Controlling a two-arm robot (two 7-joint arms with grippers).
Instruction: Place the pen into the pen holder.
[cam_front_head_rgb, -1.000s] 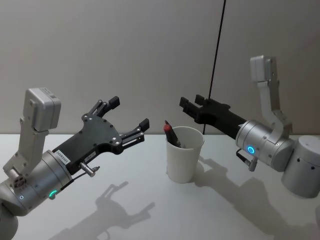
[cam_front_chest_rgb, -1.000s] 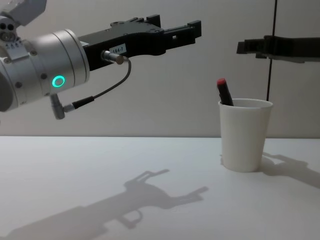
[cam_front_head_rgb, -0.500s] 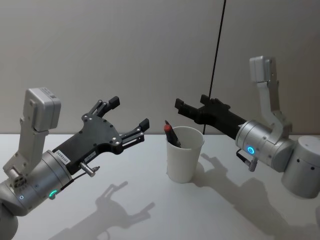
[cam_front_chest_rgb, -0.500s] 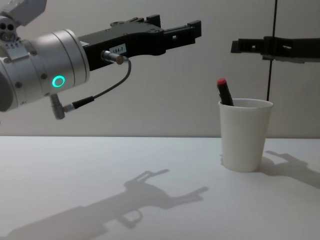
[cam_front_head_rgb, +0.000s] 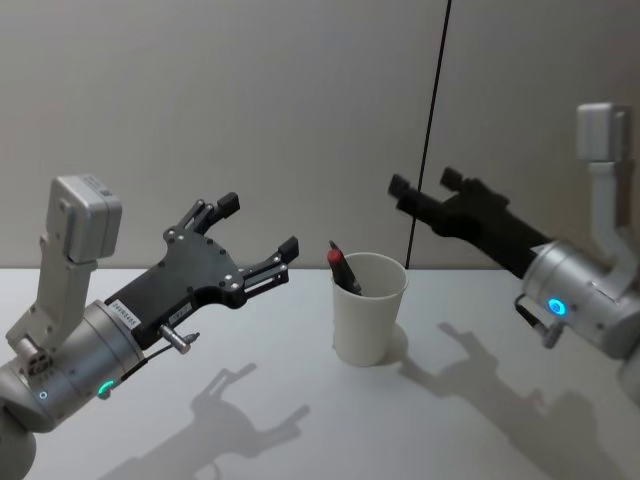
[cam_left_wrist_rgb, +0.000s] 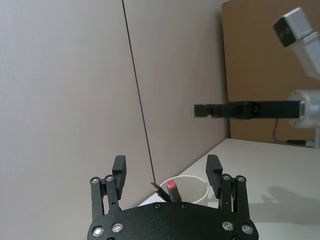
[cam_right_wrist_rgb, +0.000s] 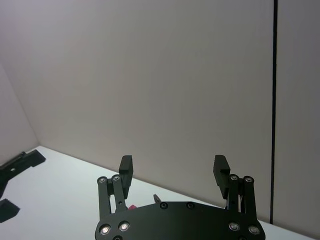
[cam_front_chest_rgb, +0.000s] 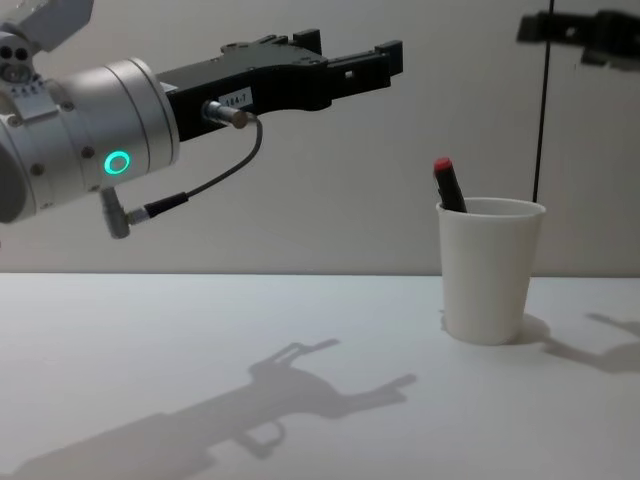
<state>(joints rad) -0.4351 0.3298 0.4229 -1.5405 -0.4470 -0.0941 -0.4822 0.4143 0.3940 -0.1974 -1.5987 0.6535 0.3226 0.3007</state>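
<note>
The pen holder (cam_front_head_rgb: 368, 312) (cam_front_chest_rgb: 490, 272) is a white paper cup standing upright on the white table. The pen (cam_front_head_rgb: 342, 268) (cam_front_chest_rgb: 447, 184), dark with a red cap, stands tilted inside it, its capped end above the rim. My left gripper (cam_front_head_rgb: 259, 224) (cam_front_chest_rgb: 355, 50) hangs open and empty, left of the cup and above rim height. In its wrist view, my left gripper (cam_left_wrist_rgb: 166, 165) frames the cup (cam_left_wrist_rgb: 187, 186) and pen (cam_left_wrist_rgb: 171, 188). My right gripper (cam_front_head_rgb: 424, 182) (cam_right_wrist_rgb: 174, 164) is open and empty, above and to the right of the cup.
The white table (cam_front_head_rgb: 250, 420) carries the shadows of both arms. A plain wall with a dark vertical seam (cam_front_head_rgb: 430, 120) stands close behind the cup. A brown panel (cam_left_wrist_rgb: 270, 60) rises beyond the table on the right side.
My right gripper has pulled up and back to the right, away from the cup. The left arm, the cup and the pen have not moved.
</note>
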